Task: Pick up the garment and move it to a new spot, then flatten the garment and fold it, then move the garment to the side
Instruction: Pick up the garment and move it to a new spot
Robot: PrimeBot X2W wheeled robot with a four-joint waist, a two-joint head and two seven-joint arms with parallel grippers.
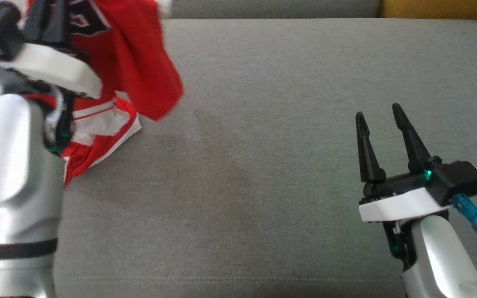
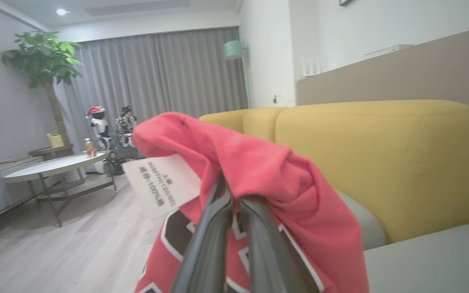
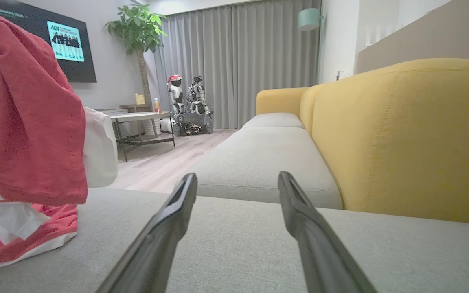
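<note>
Right gripper (image 1: 377,110): located above the near right part of the grey seat cushion (image 1: 284,124). Its fingers are spread wide and hold nothing.

Left gripper (image 2: 234,197): located high over the cushion's left side. Its fingers are pressed together, pinching a fold of the red garment (image 1: 139,62).

The garment hangs from this pinch. Its lower, white-trimmed part lies bunched on the cushion's left side. A white label (image 2: 161,185) projects from the held fold.

The yellow backrest (image 3: 401,134) stands behind the cushion. Beyond the cushion's left end are a round table (image 2: 51,167), a potted plant (image 2: 43,57) and grey curtains (image 2: 157,73).
</note>
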